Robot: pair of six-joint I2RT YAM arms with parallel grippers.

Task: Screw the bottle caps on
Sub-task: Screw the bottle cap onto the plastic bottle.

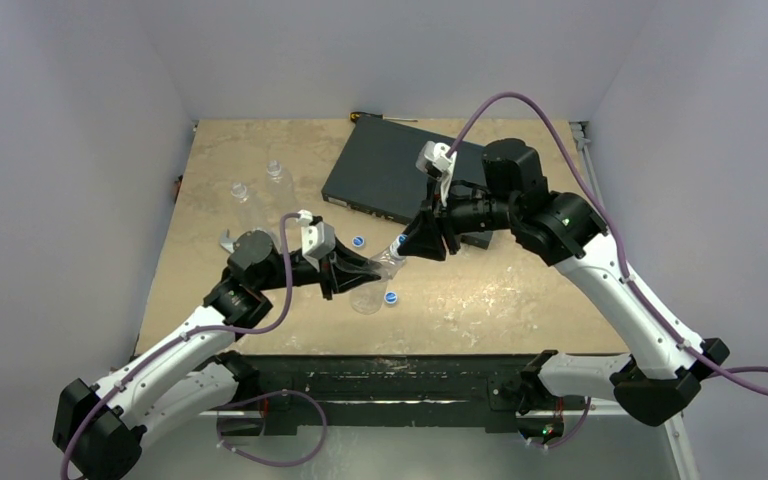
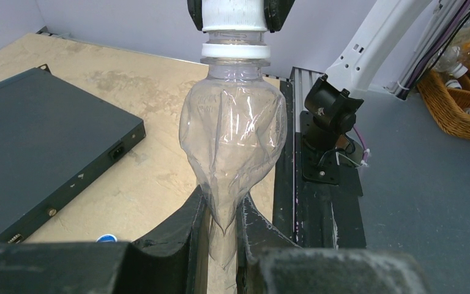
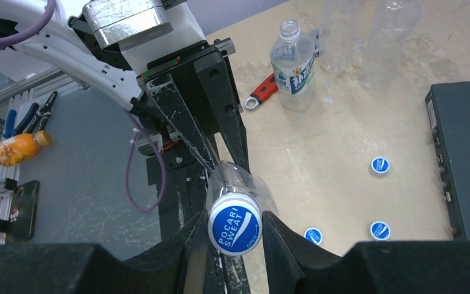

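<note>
Bottle cap location? (A)

On the neck of the crushed clear bottle, which is held off the counter between the two arms. Right jaws sit against both sides of the cap and look clamped on it. (B)

Left jaws? (A)

Pinched together on the bottle's body, with the wall collapsed flat between them. Probably deliberate: it braces the bottle against twist while the right wrist turns the cap. Bottle lies sideways, so its neck lines up with the right wrist axis. (B)

Seated? (A)

Cannot tell. Cap sits just above the neck ring and the thread is hidden. (B)

Rest? (A)

Three loose caps lie on the counter near the black box. Labelled bottle stands open-necked by the red-handled wrench, with two bare bottles behind. Judgement: plenty left to cap. (B)
</note>
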